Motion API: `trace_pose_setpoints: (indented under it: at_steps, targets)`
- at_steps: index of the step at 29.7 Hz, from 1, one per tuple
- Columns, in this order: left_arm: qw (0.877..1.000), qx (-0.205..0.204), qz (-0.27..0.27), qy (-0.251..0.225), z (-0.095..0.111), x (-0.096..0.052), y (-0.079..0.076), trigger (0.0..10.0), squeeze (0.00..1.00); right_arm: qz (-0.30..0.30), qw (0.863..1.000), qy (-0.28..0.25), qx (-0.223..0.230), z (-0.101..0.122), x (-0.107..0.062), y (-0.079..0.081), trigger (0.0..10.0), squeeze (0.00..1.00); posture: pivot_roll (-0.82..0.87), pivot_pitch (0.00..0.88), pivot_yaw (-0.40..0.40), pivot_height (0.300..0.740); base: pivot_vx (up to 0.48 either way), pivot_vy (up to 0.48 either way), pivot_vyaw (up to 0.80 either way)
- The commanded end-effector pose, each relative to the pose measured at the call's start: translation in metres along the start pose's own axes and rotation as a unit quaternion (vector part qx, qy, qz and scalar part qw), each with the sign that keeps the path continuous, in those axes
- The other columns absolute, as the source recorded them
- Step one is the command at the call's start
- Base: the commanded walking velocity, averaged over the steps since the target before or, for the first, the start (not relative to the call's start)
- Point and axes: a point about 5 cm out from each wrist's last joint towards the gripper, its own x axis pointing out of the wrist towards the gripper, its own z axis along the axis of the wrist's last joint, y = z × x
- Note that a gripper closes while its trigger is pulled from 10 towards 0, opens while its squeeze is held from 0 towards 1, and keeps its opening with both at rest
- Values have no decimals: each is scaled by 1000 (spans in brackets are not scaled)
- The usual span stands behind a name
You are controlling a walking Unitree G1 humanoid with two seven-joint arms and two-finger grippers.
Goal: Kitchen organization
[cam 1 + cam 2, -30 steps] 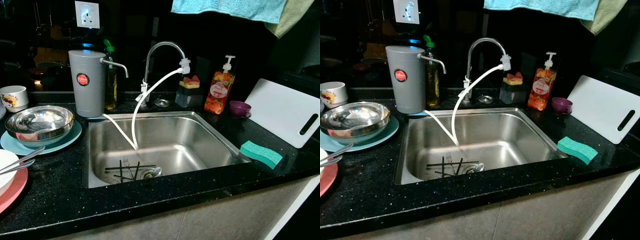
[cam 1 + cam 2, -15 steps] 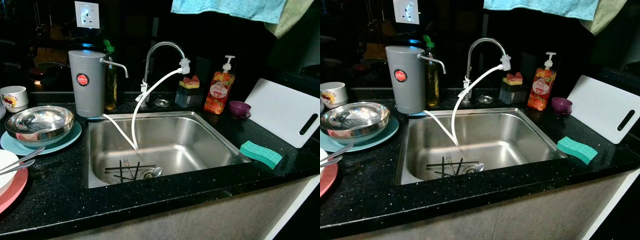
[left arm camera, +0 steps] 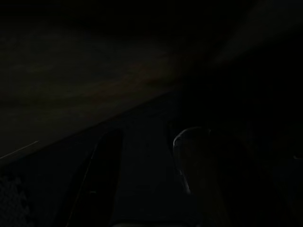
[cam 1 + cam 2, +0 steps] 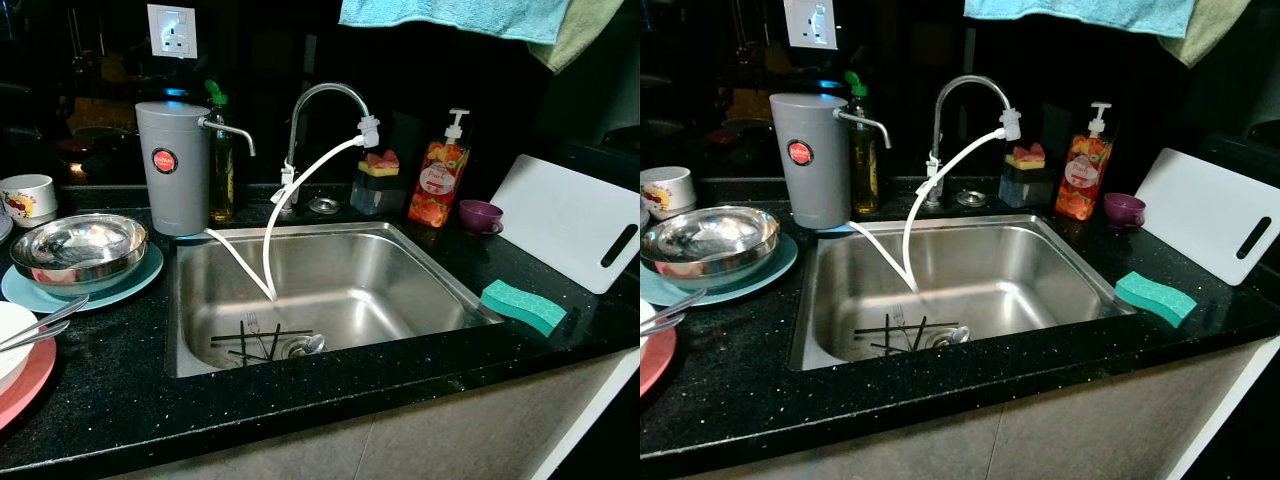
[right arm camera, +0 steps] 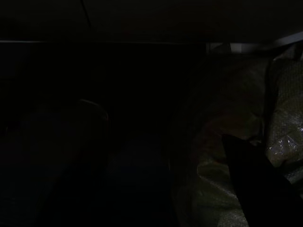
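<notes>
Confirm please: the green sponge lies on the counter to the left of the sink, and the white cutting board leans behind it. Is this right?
Not quite. The green sponge lies on the counter to the right of the sink, not the left, as the left eye view shows. The white cutting board does lean behind it.

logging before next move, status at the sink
Both arms hanging idle, wrist views too dark to read the fingers. Fork, spoon and dark sticks lie in the sink. White hoses drape into the basin.
</notes>
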Motion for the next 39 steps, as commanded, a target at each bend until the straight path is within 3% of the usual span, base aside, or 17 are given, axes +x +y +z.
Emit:
trace_pose_setpoints:
  at_steps: [1, 39]
  targets:
    - [1000, 5, -8, 5, -1, 0, -3, 10000, 0, -5, 1000, 0, 3, -1, 0, -2, 10000, 0, 98, 4, -109, 740, 0, 0, 0]
    - [1000, 1, -1, 13, -5, -1, 2, 10000, 0, -4, 1000, -8, -3, 8, 1, -3, 10000, 0, 120, 0, -121, 740, 0, 0, 0]
